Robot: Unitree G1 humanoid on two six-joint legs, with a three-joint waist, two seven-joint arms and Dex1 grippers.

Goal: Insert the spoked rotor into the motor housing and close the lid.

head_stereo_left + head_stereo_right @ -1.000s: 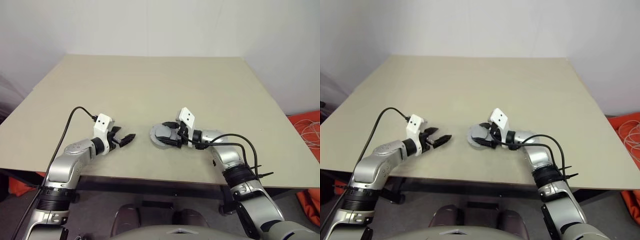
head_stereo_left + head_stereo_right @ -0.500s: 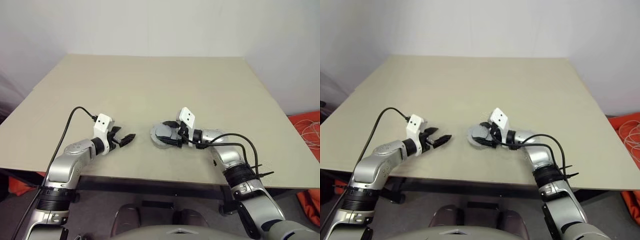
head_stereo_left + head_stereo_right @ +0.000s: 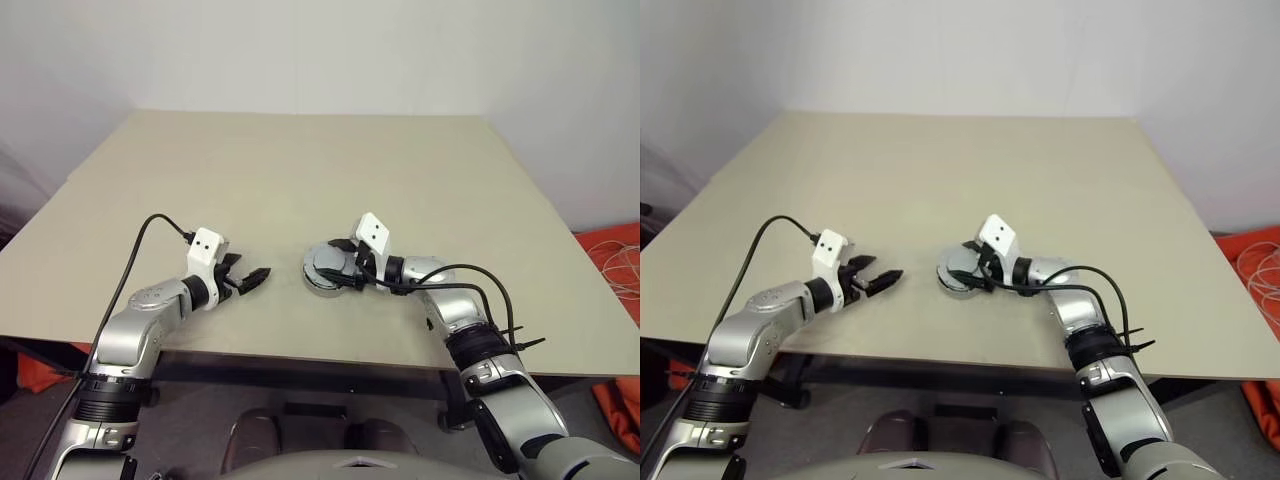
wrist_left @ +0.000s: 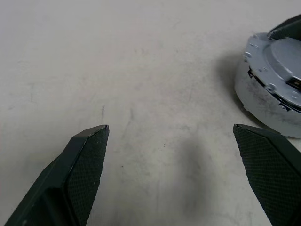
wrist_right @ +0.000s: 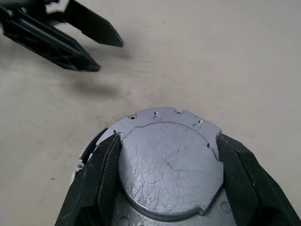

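Little has shifted since the earlier frames: the right gripper (image 5: 167, 176) keeps its clamp on the lid (image 5: 169, 162), while the grey assembly under it looks no squarer or more settled than a second ago. Both arms hold their places.

The lid now sits on top of the motor housing (image 4: 263, 101), which stands on the tabletop (image 3: 300, 170) close to its near edge, roughly midway along it. The right gripper's two black fingers (image 5: 106, 174) press against opposite sides of the lid's raised centre, pinching it. No copper windings or spoked rotor can be seen, so the rotor is judged to be already inside, under the lid.

The left gripper (image 3: 250, 278) hovers just beside the housing, towards the tabletop's left edge, its fingers (image 4: 82, 165) spread wide and holding nothing.

The step in hand appears to be closing the lid, the last part of the task. The next move likely calls for pressing the lid down flush and checking that its notches meet the housing's rim evenly before the right gripper lets go; the free left gripper could steady the housing's side wall if it slides
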